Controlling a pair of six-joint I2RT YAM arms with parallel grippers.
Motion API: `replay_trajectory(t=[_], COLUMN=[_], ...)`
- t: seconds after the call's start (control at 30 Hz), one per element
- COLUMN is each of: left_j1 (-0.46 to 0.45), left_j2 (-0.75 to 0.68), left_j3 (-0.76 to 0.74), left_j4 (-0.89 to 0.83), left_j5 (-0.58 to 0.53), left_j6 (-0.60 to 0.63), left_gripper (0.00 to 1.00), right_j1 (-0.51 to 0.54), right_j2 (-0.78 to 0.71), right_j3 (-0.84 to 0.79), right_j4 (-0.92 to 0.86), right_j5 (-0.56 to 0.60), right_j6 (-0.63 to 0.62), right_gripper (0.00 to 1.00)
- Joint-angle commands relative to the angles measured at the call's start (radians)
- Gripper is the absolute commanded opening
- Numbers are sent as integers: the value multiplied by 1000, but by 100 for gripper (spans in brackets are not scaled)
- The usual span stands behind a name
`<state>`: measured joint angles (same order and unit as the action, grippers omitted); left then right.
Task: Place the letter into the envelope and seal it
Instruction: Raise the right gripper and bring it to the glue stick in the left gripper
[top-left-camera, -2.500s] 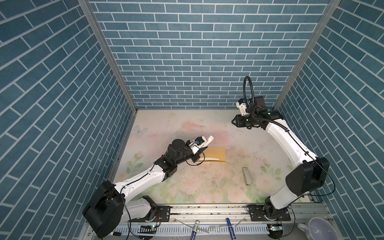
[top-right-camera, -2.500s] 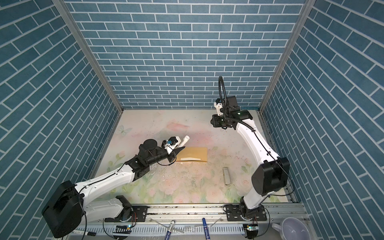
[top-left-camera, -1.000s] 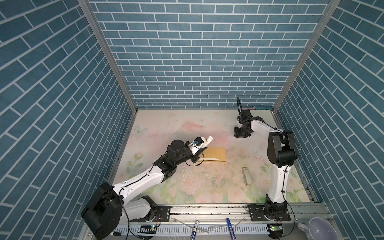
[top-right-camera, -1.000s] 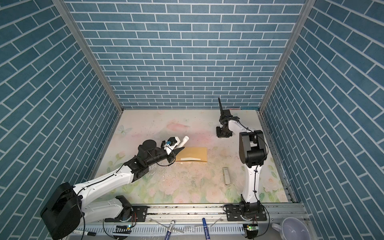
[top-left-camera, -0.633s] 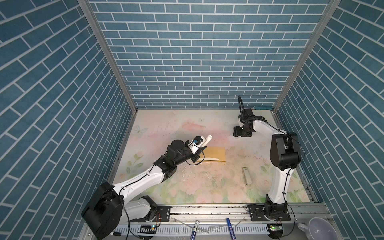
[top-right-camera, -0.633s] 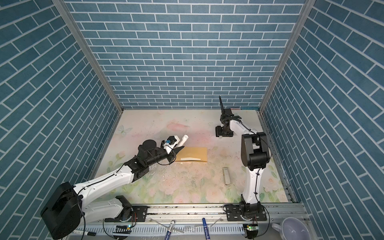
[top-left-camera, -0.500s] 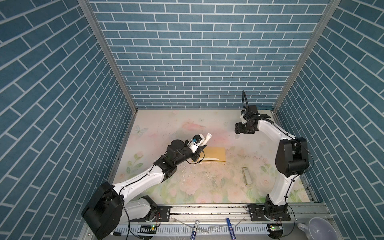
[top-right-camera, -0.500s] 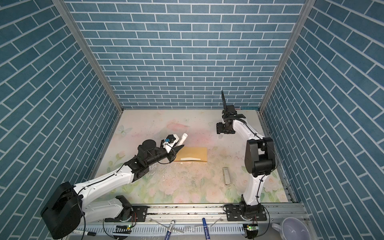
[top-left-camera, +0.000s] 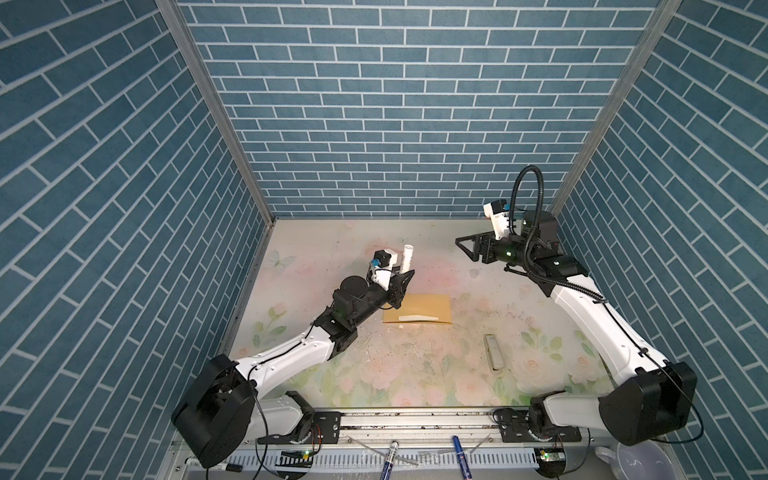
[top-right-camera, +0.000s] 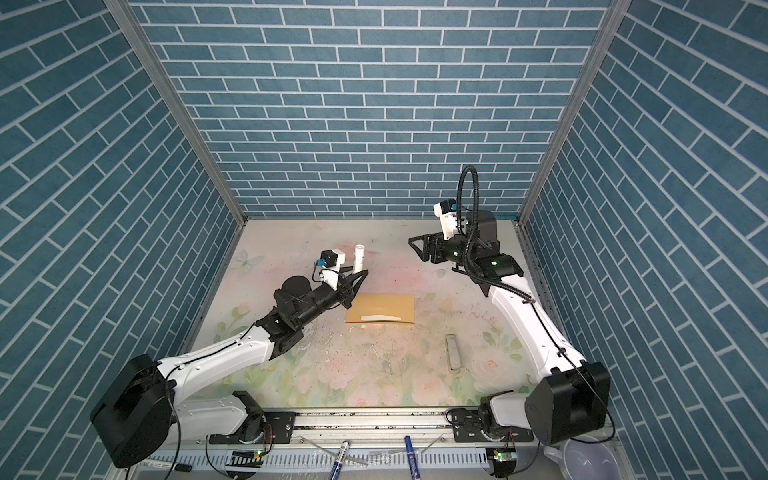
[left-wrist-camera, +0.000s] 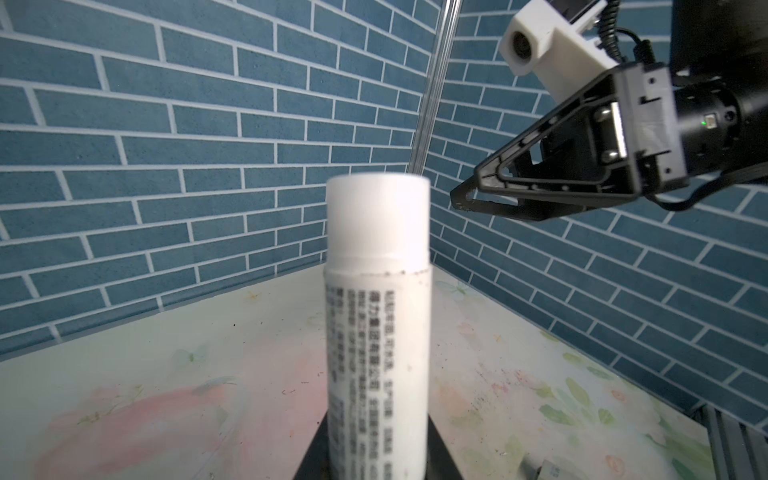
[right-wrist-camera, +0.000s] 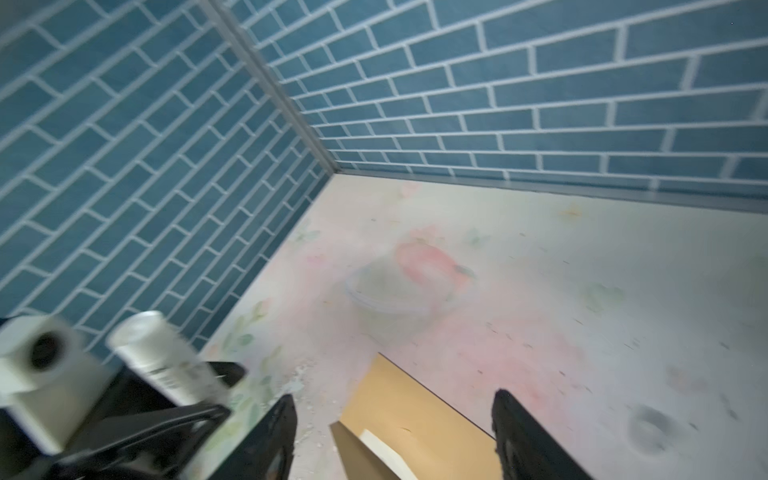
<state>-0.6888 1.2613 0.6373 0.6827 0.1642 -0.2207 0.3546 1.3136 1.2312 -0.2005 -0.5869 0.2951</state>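
Left tool (top-left-camera: 403, 285) tight around white tube (top-left-camera: 407, 257); right tool (top-left-camera: 466, 249) agape

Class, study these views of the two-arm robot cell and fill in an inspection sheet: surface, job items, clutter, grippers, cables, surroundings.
Surface: floral mat, speckled with crumbs and stains.
Job's things: envelope lies flat mid-mat, a pale strip along its near edge; letter not seen as a loose sheet.
Clutter: grey bar on the mat; markers and a white bowl past the front rail.
Grippers: left gripper shut on a white tube, beside the envelope's left end; right gripper open, empty, raised.
Cables: black hose loops above the right wrist.
Surroundings: blue brick-pattern walls on three sides.
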Motion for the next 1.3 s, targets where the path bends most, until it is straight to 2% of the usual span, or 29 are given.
replay_trajectory(t=[0.0,0.17,0.67,1.13,1.23,1.27], left_j1=[-9,-23,-27,-26,-27,-26], left_j2=[19,29,33,31,30,30], left_j3=[31,38,44,44,44,45], left_j4=[110,141,150,140,137,134], left_j5=[-4,4,37,43,44,46], left_j6=[-108,-113,-111,-107,-105,-104], left_gripper=[0,0,0,0,0,0], right_j1=[79,152,257,293,297,298], right_j2=[-8,51,138,186,188,190], right_j3=[-13,44,124,181,185,189], right_j4=[163,200,238,176,159,152], right_j5=[-108,-115,-133,-135,-126,-123], right_j6=[50,90,96,57,43,38], right_gripper=[75,76,74,54,45,39])
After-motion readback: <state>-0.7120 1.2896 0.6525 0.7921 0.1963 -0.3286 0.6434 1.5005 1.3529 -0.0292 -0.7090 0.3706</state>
